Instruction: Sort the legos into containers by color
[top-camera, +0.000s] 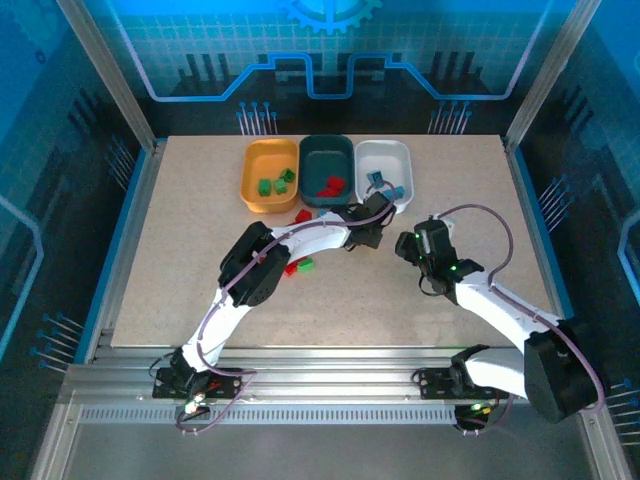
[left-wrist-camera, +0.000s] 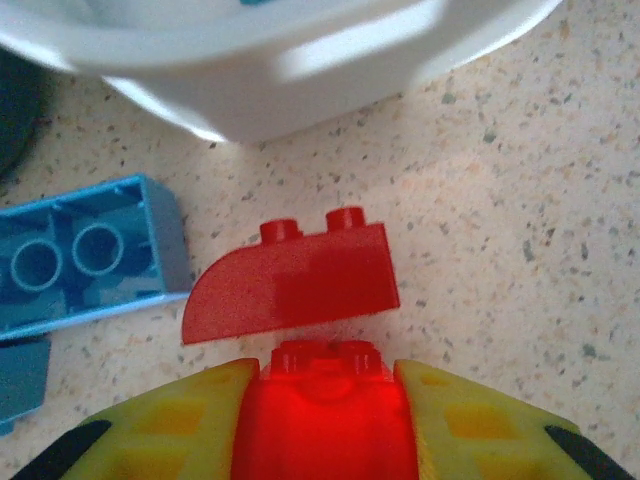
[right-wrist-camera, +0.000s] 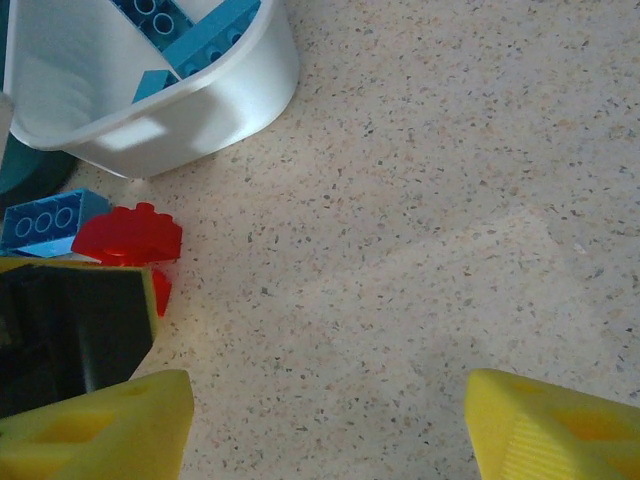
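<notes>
From above, three shallow rounded-rectangular containers stood in a row at the far edge of the speckled beige desk (top-camera: 200, 290). They were an orange-yellow plastic tub (top-camera: 248, 180) holding green bricks, a dark teal-grey plastic tub (top-camera: 305, 170) holding red ones, and a white plastic tub (top-camera: 385, 145) holding blue ones. The left hand (top-camera: 372, 215) was low at the desk, just in front of the white tub. The right hand (top-camera: 412, 245) hung close beside it, towards the right edge. A few loose red and green bricks (top-camera: 300, 266) lay nearer the middle of the desk.

In the left wrist view, the left hand's yellow-green ridged fingers (left-wrist-camera: 170, 420) were clamped on a small red plastic brick (left-wrist-camera: 325, 420), one pad on each flat side. A red brick with a curved top (left-wrist-camera: 290, 285) lay just beyond it, too near to tell whether they touched. A light blue brick (left-wrist-camera: 80, 260) lay on its side, showing its hollow, tubed underside. The held brick was hard and glossy, so it would probably slip if gripped off-centre. The sound move was likely a straight lift, so as not to drag the curved neighbour, then a low release over the teal-grey tub.

In the right wrist view, the right hand's yellow fingers (right-wrist-camera: 100, 425) stood wide apart over bare desk, with nothing between them. The white tub's wall looked smooth and shiny.
</notes>
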